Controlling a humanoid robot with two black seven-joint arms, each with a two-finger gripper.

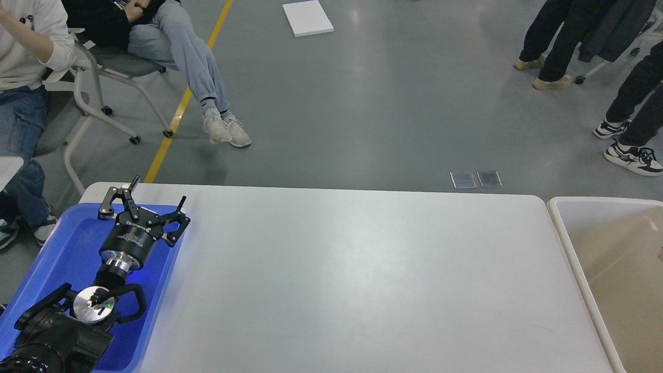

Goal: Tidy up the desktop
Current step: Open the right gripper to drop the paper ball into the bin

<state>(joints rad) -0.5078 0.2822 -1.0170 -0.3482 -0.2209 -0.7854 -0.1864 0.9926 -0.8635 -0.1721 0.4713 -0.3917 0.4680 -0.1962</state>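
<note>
Desktop point(362, 269), unlabelled; left gripper point(158, 191) agape.

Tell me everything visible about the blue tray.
The tray is bright blue, glossy, plastic-looking, with a raised rim and rounded corners. It lies flat at the desktop's left end; its near part runs out of view. The left end effector, fingers spread open, is over its far part; whether it touches is unclear. No contents show.
</note>
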